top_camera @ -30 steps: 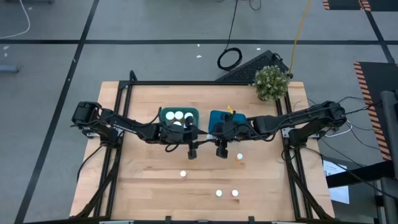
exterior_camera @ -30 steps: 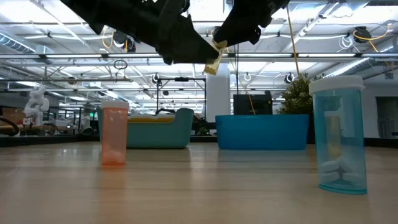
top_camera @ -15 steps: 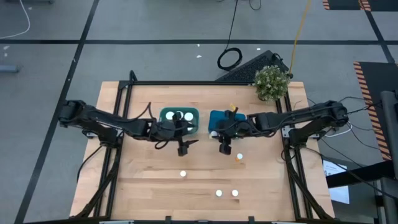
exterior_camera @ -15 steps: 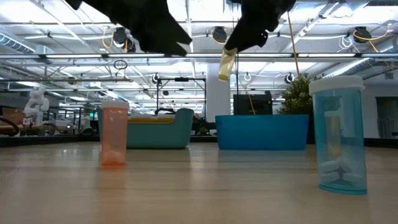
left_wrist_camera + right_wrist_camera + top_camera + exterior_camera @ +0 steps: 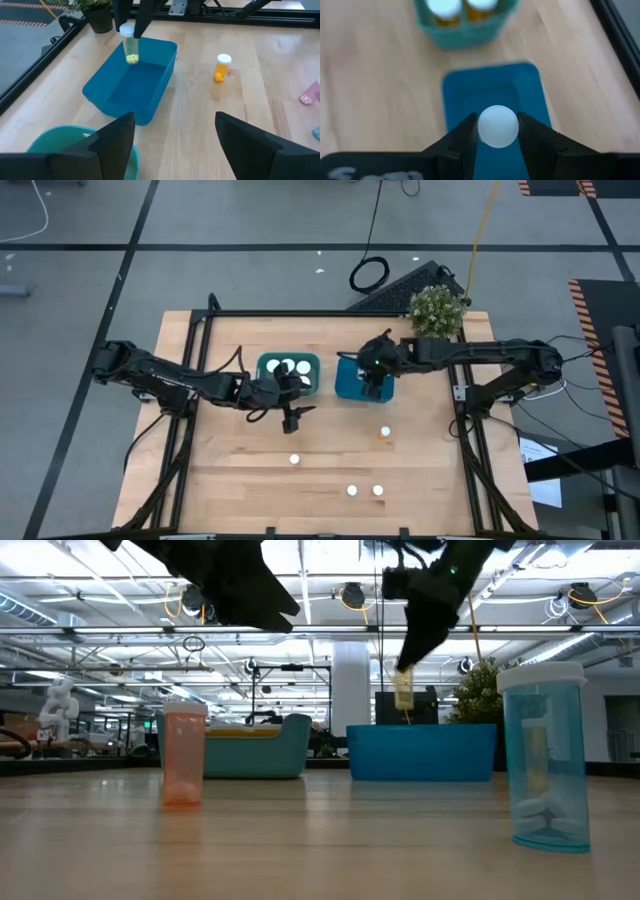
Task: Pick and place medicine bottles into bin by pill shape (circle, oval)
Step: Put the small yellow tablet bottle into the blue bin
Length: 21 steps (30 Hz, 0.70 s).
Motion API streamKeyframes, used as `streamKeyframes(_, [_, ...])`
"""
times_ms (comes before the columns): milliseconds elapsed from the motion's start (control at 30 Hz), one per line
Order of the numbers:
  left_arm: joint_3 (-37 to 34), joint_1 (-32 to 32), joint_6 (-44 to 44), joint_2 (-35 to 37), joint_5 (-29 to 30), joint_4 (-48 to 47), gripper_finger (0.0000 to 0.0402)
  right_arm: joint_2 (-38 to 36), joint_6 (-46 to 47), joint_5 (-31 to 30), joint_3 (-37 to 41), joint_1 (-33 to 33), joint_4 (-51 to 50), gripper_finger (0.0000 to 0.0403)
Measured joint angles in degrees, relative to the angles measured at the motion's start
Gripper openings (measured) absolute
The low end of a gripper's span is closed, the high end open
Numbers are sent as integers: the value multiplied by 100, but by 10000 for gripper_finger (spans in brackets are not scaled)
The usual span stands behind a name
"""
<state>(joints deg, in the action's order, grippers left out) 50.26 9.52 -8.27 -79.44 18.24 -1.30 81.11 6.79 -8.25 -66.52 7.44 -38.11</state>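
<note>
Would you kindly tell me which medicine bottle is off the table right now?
The yellow-pill bottle, gripped by the right hand above the blue bin; the others stand.

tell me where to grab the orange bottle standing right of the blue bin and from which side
Grip the orange bottle around its white cap, coming straight down from above. It stands upright on bare wood, apart from the blue bin, so the cap is the highest, most open part. The right gripper holds its yellow bottle that way.
</note>
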Motion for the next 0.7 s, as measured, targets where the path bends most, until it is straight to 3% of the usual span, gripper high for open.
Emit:
streamKeyframes(467, [0,343,-92,-2,35,-21,273,-52,291,105,1296,548,674,121])
streamKeyframes(700, [0,336,-82,-4,42,26,273,-499,451,98,1853,768,970,121])
